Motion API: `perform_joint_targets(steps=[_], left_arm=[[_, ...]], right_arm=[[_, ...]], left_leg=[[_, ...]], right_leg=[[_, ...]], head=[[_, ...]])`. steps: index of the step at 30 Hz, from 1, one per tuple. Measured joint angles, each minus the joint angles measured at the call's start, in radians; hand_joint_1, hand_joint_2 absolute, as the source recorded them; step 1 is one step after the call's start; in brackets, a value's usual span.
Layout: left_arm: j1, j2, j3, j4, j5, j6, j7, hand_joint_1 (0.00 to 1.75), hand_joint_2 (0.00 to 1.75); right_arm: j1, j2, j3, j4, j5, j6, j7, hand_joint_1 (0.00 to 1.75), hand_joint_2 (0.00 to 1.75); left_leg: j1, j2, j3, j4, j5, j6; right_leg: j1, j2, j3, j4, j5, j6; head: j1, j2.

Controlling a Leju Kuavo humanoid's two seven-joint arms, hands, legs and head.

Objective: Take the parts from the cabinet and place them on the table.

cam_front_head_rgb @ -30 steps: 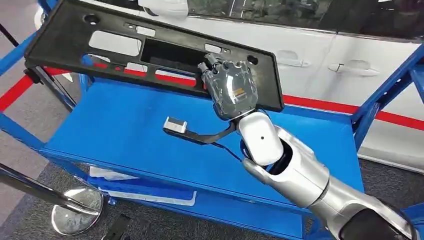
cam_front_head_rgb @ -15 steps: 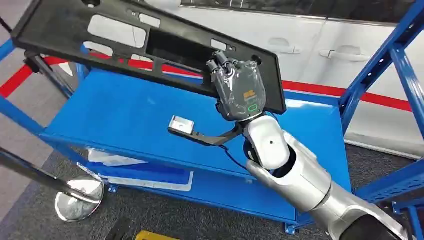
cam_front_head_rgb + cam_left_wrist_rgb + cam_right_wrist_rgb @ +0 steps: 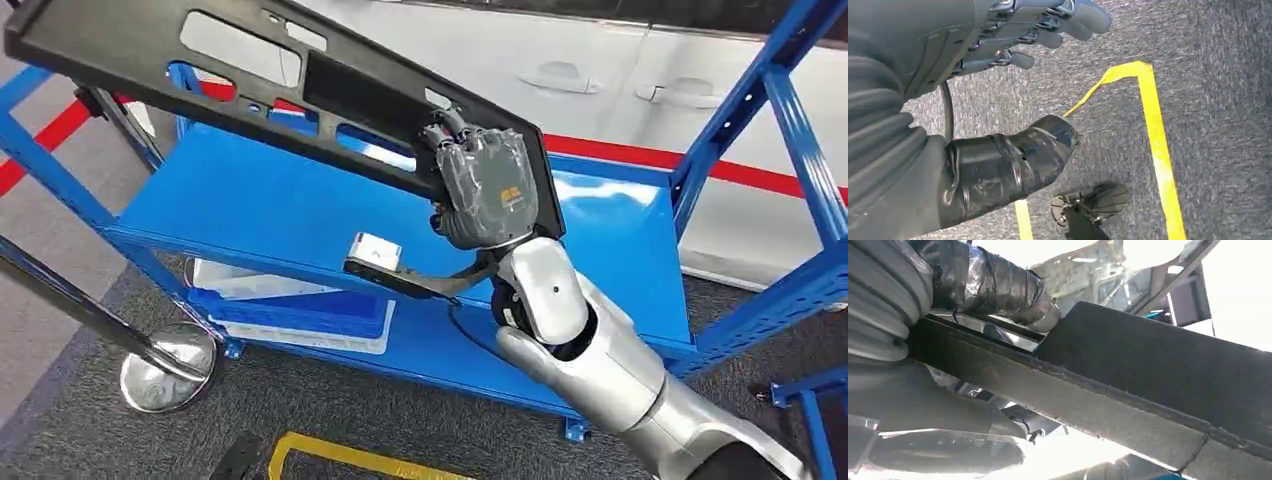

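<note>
The right hand (image 3: 487,185) fingers clamp the black panel (image 3: 250,75) above the blue cabinet shelf (image 3: 270,215); left hand (image 3: 1013,35) holds nothing, fingers apart.

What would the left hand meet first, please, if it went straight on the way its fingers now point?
Most likely the grey carpet floor: the left hand hangs open above it, with nothing between. Depth is unclear, so this is a judgement.

A long black panel (image 3: 250,75) is gripped at one end by the right hand (image 3: 487,185). It is held tilted above the blue shelf (image 3: 300,215).
</note>
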Motion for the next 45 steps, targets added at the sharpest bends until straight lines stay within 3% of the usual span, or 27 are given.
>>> perform_joint_targets(steps=[4, 5, 7, 8, 9, 11, 13, 15, 16, 19, 20, 21, 23, 24, 25, 26, 28, 29, 33, 34, 35, 36, 39, 40, 41, 43, 45], left_arm=[[0.008, 0.000, 0.000, 0.000, 0.000, -0.001, -0.001, 0.00, 1.75], [0.009, 0.000, 0.000, 0.000, 0.000, -0.001, -0.001, 0.00, 1.75], [0.011, -0.001, 0.000, 0.000, -0.001, -0.001, 0.000, 0.00, 1.75], [0.010, -0.001, 0.000, 0.000, -0.001, -0.001, 0.000, 0.00, 1.75], [0.008, -0.001, 0.001, 0.000, -0.001, -0.001, 0.000, 0.00, 1.75], [0.007, -0.001, 0.001, 0.000, -0.002, -0.003, 0.003, 0.00, 1.75], [0.005, -0.001, 0.001, 0.000, -0.005, -0.005, 0.004, 0.00, 1.75], [-0.002, 0.002, 0.001, 0.000, -0.008, -0.006, 0.005, 0.00, 1.75], [-0.006, 0.002, 0.001, 0.000, -0.009, -0.006, 0.006, 0.00, 1.75], [-0.006, 0.000, 0.001, 0.000, -0.010, -0.007, 0.006, 0.00, 1.75], [-0.007, 0.000, 0.001, 0.000, -0.010, -0.008, 0.006, 0.00, 1.75], [-0.007, 0.000, 0.001, 0.000, -0.010, -0.008, 0.006, 0.00, 1.75], [-0.008, 0.000, 0.001, 0.000, -0.010, -0.009, 0.007, 0.00, 1.75], [-0.008, 0.000, 0.001, 0.000, -0.010, -0.010, 0.007, 0.00, 1.75], [-0.008, 0.000, 0.001, 0.000, -0.010, -0.010, 0.007, 0.00, 1.75], [-0.007, 0.000, 0.001, 0.000, -0.010, -0.011, 0.007, 0.00, 1.75], [-0.007, -0.001, 0.001, 0.000, -0.010, -0.013, 0.007, 0.00, 1.75], [-0.007, -0.001, 0.001, 0.000, -0.010, -0.015, 0.007, 0.00, 1.75], [-0.007, 0.000, 0.001, 0.000, -0.010, -0.015, 0.007, 0.00, 1.75], [-0.007, 0.000, 0.001, 0.000, -0.010, -0.014, 0.007, 0.00, 1.75], [-0.004, 0.000, 0.002, 0.000, -0.010, -0.018, 0.007, 0.00, 1.75], [-0.002, 0.000, 0.001, 0.000, -0.010, -0.019, 0.007, 0.00, 1.75], [0.002, -0.001, 0.001, 0.000, -0.010, -0.020, 0.007, 0.00, 1.75], [0.002, -0.001, 0.002, 0.000, -0.009, -0.020, 0.007, 0.00, 1.75], [0.001, -0.001, 0.002, 0.001, -0.009, -0.020, 0.007, 0.00, 1.75], [0.001, -0.001, 0.002, 0.000, -0.009, -0.021, 0.008, 0.00, 1.75], [0.000, -0.001, 0.002, 0.000, -0.008, -0.022, 0.008, 0.00, 1.75]], right_arm=[[0.002, -0.001, -0.007, -0.005, -0.014, -0.029, -0.003, 1.75, 1.75], [0.002, 0.000, -0.008, -0.006, -0.016, -0.030, -0.006, 1.75, 1.75], [0.002, 0.000, -0.008, -0.010, -0.018, -0.035, -0.008, 1.75, 1.75], [0.002, 0.000, -0.009, -0.011, -0.019, -0.040, -0.011, 1.75, 1.75], [0.002, 0.000, -0.009, -0.011, -0.019, -0.046, -0.013, 1.75, 1.75], [0.004, -0.001, -0.009, -0.011, -0.019, -0.057, -0.020, 1.75, 1.75], [0.004, -0.001, -0.010, -0.011, -0.019, -0.059, -0.028, 1.75, 1.75], [0.004, -0.002, -0.011, -0.017, -0.019, -0.059, -0.031, 1.75, 1.75], [0.004, -0.002, -0.012, -0.017, -0.019, -0.059, -0.032, 1.75, 1.75], [0.001, -0.003, -0.012, -0.019, -0.018, -0.061, -0.034, 1.75, 1.75], [0.002, -0.003, -0.012, -0.018, -0.018, -0.061, -0.034, 1.75, 1.75], [0.000, -0.004, -0.013, -0.018, -0.018, -0.061, -0.034, 1.75, 1.75], [0.001, -0.004, -0.013, -0.019, -0.017, -0.061, -0.034, 1.75, 1.75], [0.001, -0.004, -0.013, -0.018, -0.018, -0.061, -0.034, 1.75, 1.75], [0.001, -0.005, -0.013, -0.019, -0.017, -0.061, -0.034, 1.75, 1.75], [0.001, -0.006, -0.013, -0.019, -0.018, -0.061, -0.034, 1.75, 1.75], [0.001, -0.007, -0.013, -0.019, -0.018, -0.061, -0.034, 1.75, 1.75], [0.001, -0.007, -0.013, -0.019, -0.018, -0.060, -0.033, 1.75, 1.75], [0.000, -0.007, -0.014, -0.019, -0.018, -0.060, -0.033, 1.75, 1.75], [-0.001, -0.007, -0.014, -0.019, -0.018, -0.059, -0.033, 1.75, 1.75], [-0.004, -0.008, -0.017, -0.022, -0.018, -0.057, -0.032, 1.75, 1.75], [-0.003, -0.008, -0.017, -0.022, -0.018, -0.056, -0.031, 1.75, 1.75], [-0.004, -0.008, -0.017, -0.022, -0.019, -0.055, -0.031, 1.75, 1.75], [-0.003, -0.009, -0.017, -0.022, -0.019, -0.053, -0.029, 1.75, 1.75], [-0.003, -0.009, -0.017, -0.022, -0.019, -0.048, -0.027, 1.75, 1.75], [-0.001, -0.010, -0.017, -0.022, -0.019, -0.041, -0.021, 1.75, 1.75], [-0.001, -0.011, -0.017, -0.022, -0.019, -0.040, -0.013, 1.75, 1.75]], left_leg=[[0.005, -0.006, -0.010, -0.022, 0.043, -0.027], [0.007, -0.005, -0.026, -0.002, -0.005, -0.029], [0.008, -0.004, -0.059, 0.123, -0.147, -0.033], [0.007, -0.005, -0.073, 0.202, -0.195, -0.035], [0.006, -0.005, -0.078, 0.263, -0.210, -0.035], [0.004, -0.005, -0.040, 0.283, -0.160, -0.029], [-0.003, -0.005, 0.072, 0.166, -0.105, -0.014], [-0.014, -0.005, 0.198, -0.012, -0.171, 0.004], [-0.014, -0.007, 0.196, -0.017, -0.168, 0.001], [-0.016, -0.007, 0.178, -0.038, -0.131, 0.019], [-0.011, 0.003, 0.176, -0.046, -0.113, 0.023], [-0.010, 0.003, 0.160, -0.048, -0.099, 0.032], [-0.010, 0.003, 0.127, -0.046, -0.073, 0.037], [-0.010, 0.003, 0.109, -0.045, -0.060, 0.036], [-0.010, 0.004, 0.090, -0.042, -0.047, 0.035], [-0.008, 0.005, 0.070, -0.037, -0.036, 0.031], [-0.004, 0.005, 0.034, -0.023, -0.018, 0.021], [-0.003, 0.004, 0.021, -0.012, -0.012, 0.015], [-0.004, 0.004, 0.017, -0.007, -0.010, 0.013], [-0.008, 0.002, 0.005, 0.000, -0.008, 0.009], [-0.004, 0.000, -0.011, -0.014, 0.043, -0.017], [0.001, 0.001, -0.019, -0.007, 0.020, -0.021], [0.001, 0.000, -0.075, 0.170, -0.166, -0.031], [0.001, 0.000, -0.089, 0.248, -0.201, -0.033], [0.001, 0.000, -0.090, 0.298, -0.201, -0.032], [0.001, 0.000, -0.039, 0.284, -0.135, -0.027], [-0.002, 0.000, 0.085, 0.147, -0.101, -0.017]], right_leg=[[-0.001, -0.004, -0.041, -0.001, 0.040, -0.037], [-0.002, -0.006, -0.047, -0.001, 0.055, -0.046], [0.000, -0.007, -0.080, -0.002, 0.080, -0.058], [0.004, -0.007, -0.097, -0.001, 0.094, -0.060], [0.007, -0.007, -0.114, 0.000, 0.105, -0.062], [0.013, -0.007, -0.148, 0.004, 0.129, -0.061], [0.016, -0.006, -0.178, 0.010, 0.150, -0.060], [0.021, -0.007, -0.191, 0.011, 0.168, -0.051], [0.016, -0.010, -0.186, 0.005, 0.178, -0.044], [0.018, -0.008, -0.187, -0.013, 0.209, -0.024], [0.014, -0.007, -0.198, 0.004, 0.173, -0.019], [0.015, -0.008, -0.208, 0.044, 0.108, -0.016], [0.009, -0.008, -0.235, 0.179, -0.012, -0.010], [0.007, -0.008, -0.243, 0.250, -0.041, -0.007], [0.005, -0.008, -0.242, 0.296, -0.032, -0.003], [0.001, -0.008, -0.225, 0.304, 0.008, 0.000], [-0.007, -0.009, -0.140, 0.220, 0.076, 0.006], [-0.011, -0.008, -0.074, 0.141, 0.068, 0.008], [-0.012, -0.008, -0.045, 0.103, 0.048, 0.008], [-0.009, -0.008, -0.006, 0.041, 0.013, 0.009], [0.002, -0.004, -0.024, 0.003, 0.025, -0.024], [-0.003, -0.011, -0.034, 0.002, 0.042, -0.036], [0.000, -0.011, -0.081, 0.002, 0.080, -0.052], [0.002, -0.011, -0.099, 0.003, 0.094, -0.053], [0.004, -0.011, -0.117, 0.004, 0.107, -0.053], [0.006, -0.010, -0.150, 0.005, 0.132, -0.051], [0.007, -0.009, -0.178, 0.007, 0.156, -0.046]], head=[[0.002, 0.000], [-0.002, 0.000], [-0.006, 0.000], [-0.006, 0.000], [-0.006, 0.000], [-0.006, 0.000], [-0.006, 0.000], [-0.006, 0.000], [-0.003, 0.000], [-0.011, 0.000], [-0.012, 0.000], [-0.006, 0.000], [-0.002, 0.000], [-0.003, 0.000], [-0.002, 0.000], [-0.003, 0.000], [-0.003, 0.000], [-0.003, 0.000], [-0.001, 0.000], [0.000, 0.000], [-0.003, 0.000], [-0.001, 0.000], [-0.006, 0.000], [-0.006, 0.000], [-0.006, 0.000], [-0.006, 0.000], [-0.006, 0.000]])
